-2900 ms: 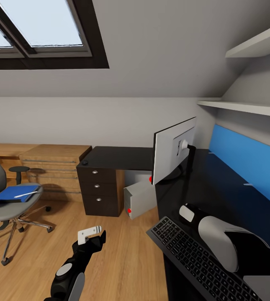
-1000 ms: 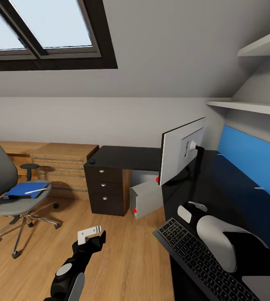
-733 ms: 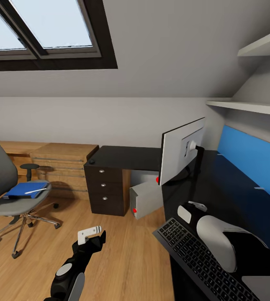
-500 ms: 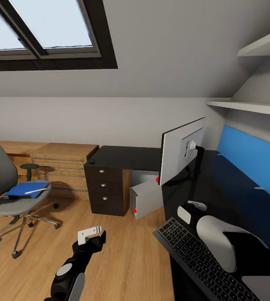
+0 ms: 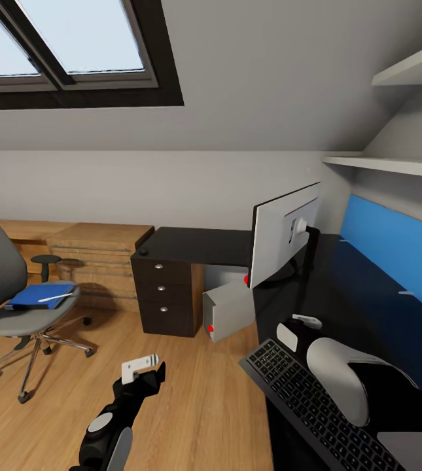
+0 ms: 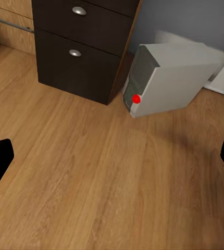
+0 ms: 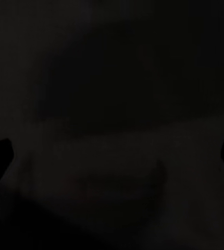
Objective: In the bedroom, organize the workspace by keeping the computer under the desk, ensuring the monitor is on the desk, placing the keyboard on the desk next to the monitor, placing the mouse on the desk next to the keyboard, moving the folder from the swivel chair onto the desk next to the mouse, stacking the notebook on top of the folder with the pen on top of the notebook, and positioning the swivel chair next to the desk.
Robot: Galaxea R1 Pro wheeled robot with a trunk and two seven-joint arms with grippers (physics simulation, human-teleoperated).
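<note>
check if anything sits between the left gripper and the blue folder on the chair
Nothing visible does. Between the left gripper and the folder on the swivel chair lies only bare wood floor. The pen rests atop the folder.

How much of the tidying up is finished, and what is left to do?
Looks done: the monitor and the keyboard sit on the desk, and the computer stands under it. In hand: nothing; the left gripper hangs open over the floor. Left: the folder with the pen on top lies on the swivel chair, which stands apart from the desk.
</note>
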